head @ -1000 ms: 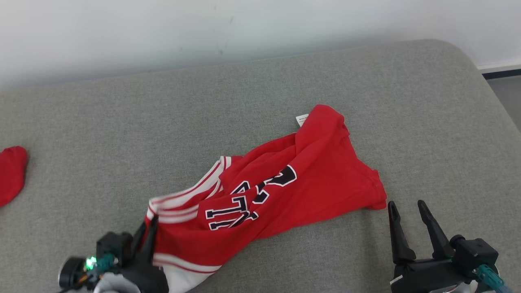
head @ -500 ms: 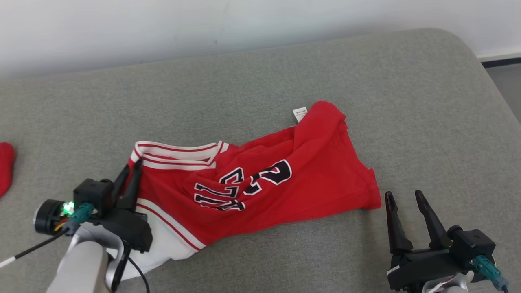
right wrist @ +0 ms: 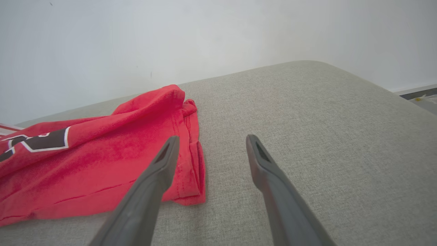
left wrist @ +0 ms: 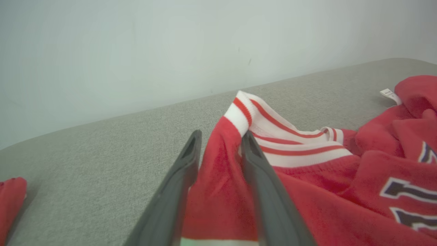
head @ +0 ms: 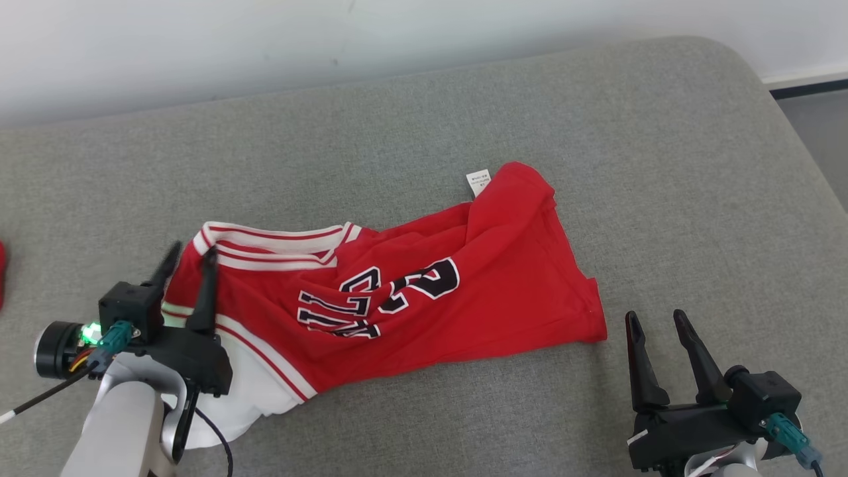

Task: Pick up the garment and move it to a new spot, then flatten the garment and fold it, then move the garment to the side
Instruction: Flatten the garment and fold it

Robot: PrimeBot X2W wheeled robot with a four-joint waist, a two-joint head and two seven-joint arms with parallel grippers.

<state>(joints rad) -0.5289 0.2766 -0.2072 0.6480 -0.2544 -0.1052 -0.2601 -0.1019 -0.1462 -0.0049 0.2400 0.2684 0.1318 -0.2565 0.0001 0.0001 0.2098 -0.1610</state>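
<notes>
The garment (head: 464,291) is a red jersey with white striped trim and black lettering, lying crumpled across the grey cushion (head: 397,132). My left gripper (head: 192,250) is at its striped left corner, fingers apart, with the red edge of the garment (left wrist: 218,191) lying between them. My right gripper (head: 656,317) stands open just off the right hem, nothing between its fingers. In the right wrist view the garment (right wrist: 85,171) lies to the left of that gripper (right wrist: 211,138), with its left finger over the hem.
A second red cloth (left wrist: 12,201) lies at the cushion's far left edge. A white tag (head: 478,180) sticks out at the jersey's top. A pale wall runs behind the cushion; the cushion's rounded right end drops to the floor (head: 821,146).
My left gripper pulled the striped corner outward to the left, spreading the jersey, and its fingers have parted from shut. The right gripper has stayed put. The head camera shifted slightly.
</notes>
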